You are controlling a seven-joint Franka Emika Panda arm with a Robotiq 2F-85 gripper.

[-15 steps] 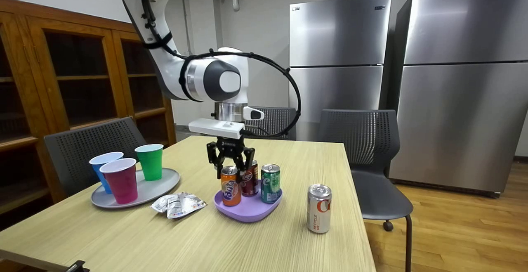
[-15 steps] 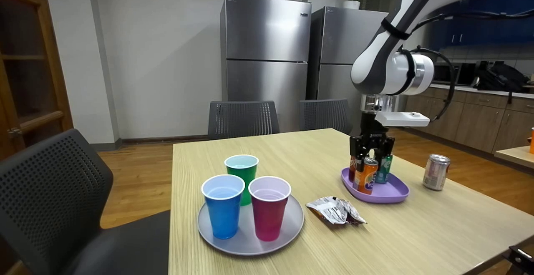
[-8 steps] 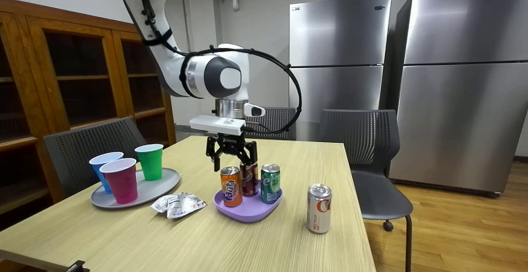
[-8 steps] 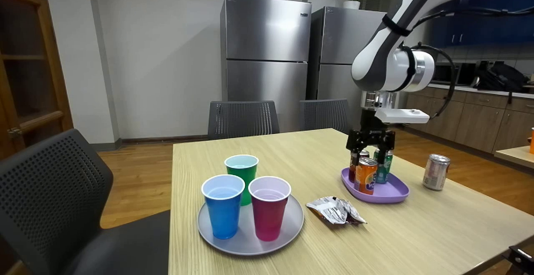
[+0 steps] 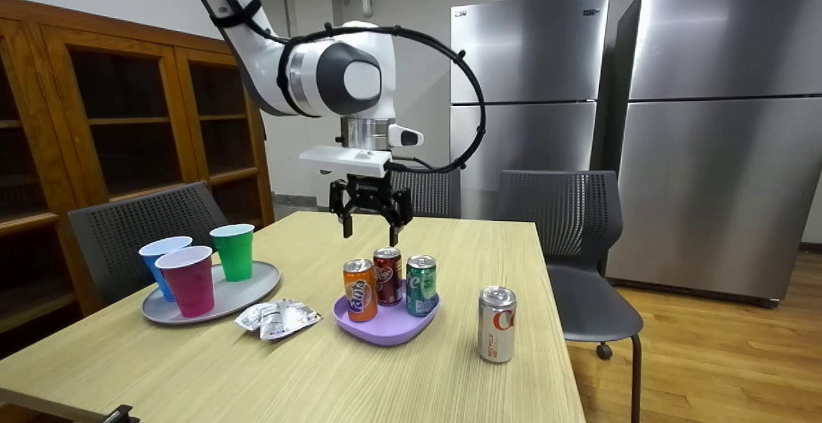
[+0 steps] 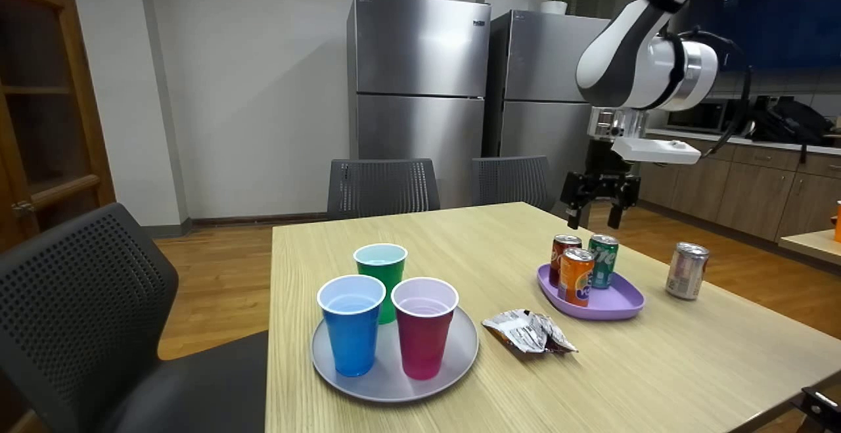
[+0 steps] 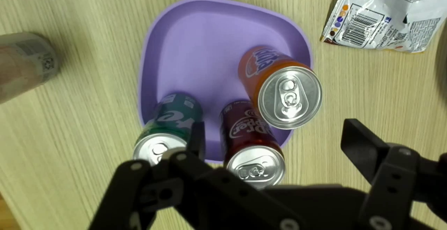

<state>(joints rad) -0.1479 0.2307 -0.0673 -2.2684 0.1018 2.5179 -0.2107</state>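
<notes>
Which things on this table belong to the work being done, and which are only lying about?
Seemingly in the work (nearest the open, empty hand):
Fanta can
Dr Pepper can
green can
purple tray

Seemingly just lying about:
silver can
foil packet
blue cup
green cup
magenta cup
gray plate

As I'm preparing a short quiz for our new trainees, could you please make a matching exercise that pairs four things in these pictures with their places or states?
Column 1
1. Fanta can
2. Silver can
3. Foil packet
4. Fingers

Column 2
A. Lying between the grey plate and the purple tray
B. Spread apart, holding nothing
C. Standing in the purple tray
D. Standing on the table, outside the purple tray

Right pairs: 1-C; 2-D; 3-A; 4-B
</notes>
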